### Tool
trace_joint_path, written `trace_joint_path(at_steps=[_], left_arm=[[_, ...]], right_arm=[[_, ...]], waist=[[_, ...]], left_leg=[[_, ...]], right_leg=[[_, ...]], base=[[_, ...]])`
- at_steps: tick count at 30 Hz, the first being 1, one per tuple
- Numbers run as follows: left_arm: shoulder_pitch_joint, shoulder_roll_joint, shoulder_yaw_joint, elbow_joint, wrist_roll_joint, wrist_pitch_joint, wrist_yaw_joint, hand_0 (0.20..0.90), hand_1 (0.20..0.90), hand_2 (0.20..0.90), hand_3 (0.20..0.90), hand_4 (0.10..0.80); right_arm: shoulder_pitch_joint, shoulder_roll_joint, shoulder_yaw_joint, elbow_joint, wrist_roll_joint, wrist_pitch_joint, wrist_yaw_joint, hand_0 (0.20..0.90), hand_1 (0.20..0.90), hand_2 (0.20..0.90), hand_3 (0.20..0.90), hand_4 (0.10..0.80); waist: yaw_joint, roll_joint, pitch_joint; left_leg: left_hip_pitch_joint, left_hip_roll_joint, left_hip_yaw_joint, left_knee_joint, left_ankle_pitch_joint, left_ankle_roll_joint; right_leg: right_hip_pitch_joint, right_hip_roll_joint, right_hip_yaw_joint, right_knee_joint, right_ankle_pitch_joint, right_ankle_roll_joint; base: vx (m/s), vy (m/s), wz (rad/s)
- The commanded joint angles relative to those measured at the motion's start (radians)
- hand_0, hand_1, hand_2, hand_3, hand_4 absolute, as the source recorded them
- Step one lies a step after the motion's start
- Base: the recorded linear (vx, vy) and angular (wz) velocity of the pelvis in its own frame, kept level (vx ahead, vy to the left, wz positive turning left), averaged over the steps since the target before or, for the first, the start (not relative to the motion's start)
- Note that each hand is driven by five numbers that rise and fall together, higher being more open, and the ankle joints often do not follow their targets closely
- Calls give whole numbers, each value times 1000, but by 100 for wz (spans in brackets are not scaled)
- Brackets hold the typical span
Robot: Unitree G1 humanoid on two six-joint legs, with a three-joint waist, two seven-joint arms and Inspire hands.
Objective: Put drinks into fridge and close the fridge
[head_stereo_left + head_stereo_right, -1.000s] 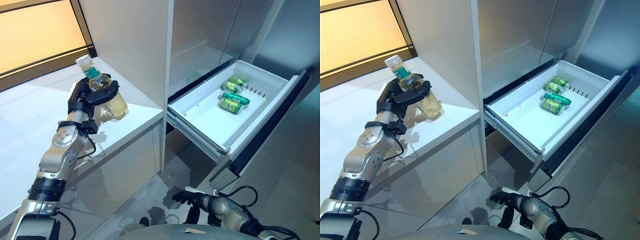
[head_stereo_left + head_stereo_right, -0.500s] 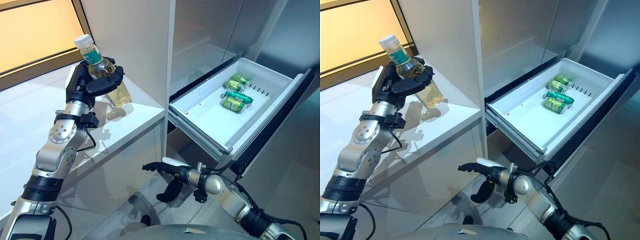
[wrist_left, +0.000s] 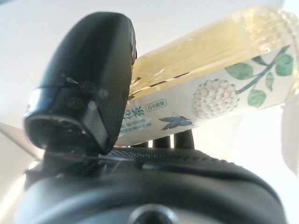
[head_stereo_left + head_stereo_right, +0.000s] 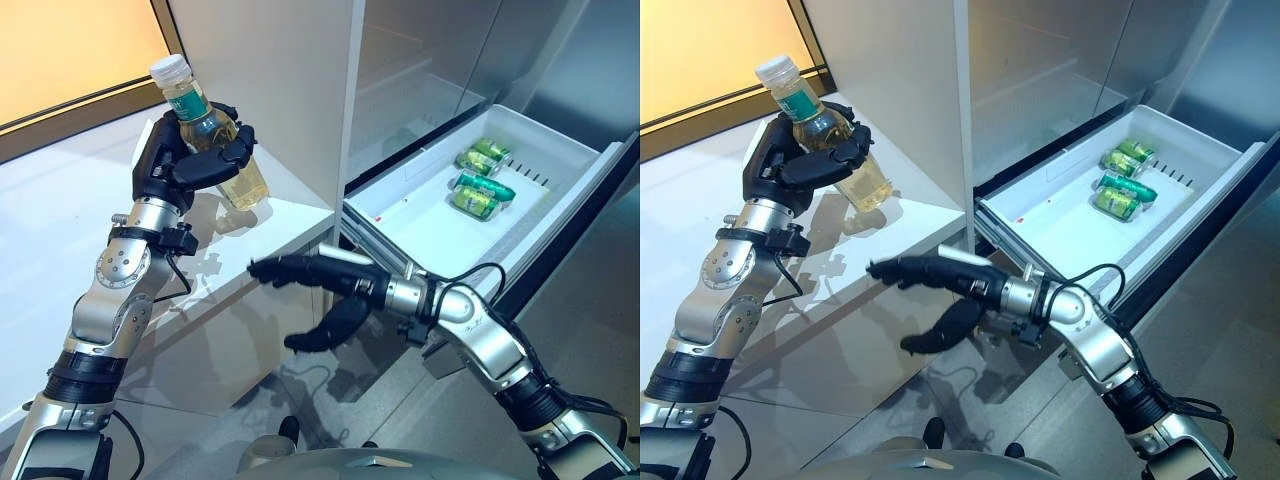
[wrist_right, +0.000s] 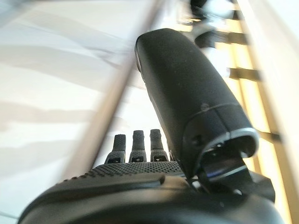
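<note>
above the worktop [image 4: 60, 230] the left robot hand [image 4: 185, 160] was curled round the tea bottle [image 4: 215, 150], tilted, apparently for handover; the right robot hand [image 4: 320, 290] was spread below it; fridge drawer [image 4: 420, 225] stood open with cans [image 4: 478, 190]

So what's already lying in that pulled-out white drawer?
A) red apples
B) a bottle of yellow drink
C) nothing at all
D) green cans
D: green cans lie in the open drawer, while the bottle is up in the left hand.
</note>
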Motion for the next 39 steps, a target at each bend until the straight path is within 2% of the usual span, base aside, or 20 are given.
trace_joint_path(at_steps=[1, 6, 11, 24, 39], left_arm=[[-113, 55, 153, -146, 29, -256, -33, 300, 300, 300, 200, 100], [-90, 68, 190, -153, 20, -264, -57, 300, 300, 300, 200, 100], [-80, 69, 195, -169, 2, -257, -90, 300, 300, 300, 200, 100], [-174, 55, 48, -181, -2, -197, -139, 300, 300, 300, 200, 100], [-251, 48, -39, -183, 3, -183, -186, 300, 300, 300, 200, 100]], right_arm=[[-47, 28, -101, -149, 163, -73, -61, 900, 900, 900, 900, 800], [-12, 14, -187, -140, 131, -75, -179, 900, 900, 900, 900, 800], [10, 1, -220, -124, 161, -28, -207, 900, 900, 900, 900, 800], [-189, -1, -80, -32, 193, 42, -280, 900, 900, 900, 900, 800], [-322, 81, 27, 55, 304, 110, -345, 900, 900, 900, 900, 800]], waist=[[-22, -3, -123], [-35, 1, -126], [-44, 3, -127], [-23, -8, -125], [0, -13, -128]], left_leg=[[11, -85, 10, 1, -58, 63], [12, -83, 18, 1, -61, 64], [13, -82, 24, 1, -65, 63], [19, -81, 17, 1, -64, 59], [23, -82, 9, 1, -66, 62]], right_leg=[[-34, -8, 23, 25, 43, 43], [-37, -7, 28, 25, 43, 42], [-37, -8, 27, 21, 44, 43], [-25, -11, 12, 17, 43, 39], [-19, -9, 8, 17, 39, 31]], base=[[0, 0, 0], [0, 0, 0], [0, 0, 0], [3, -1, 1], [11, -4, 2]])
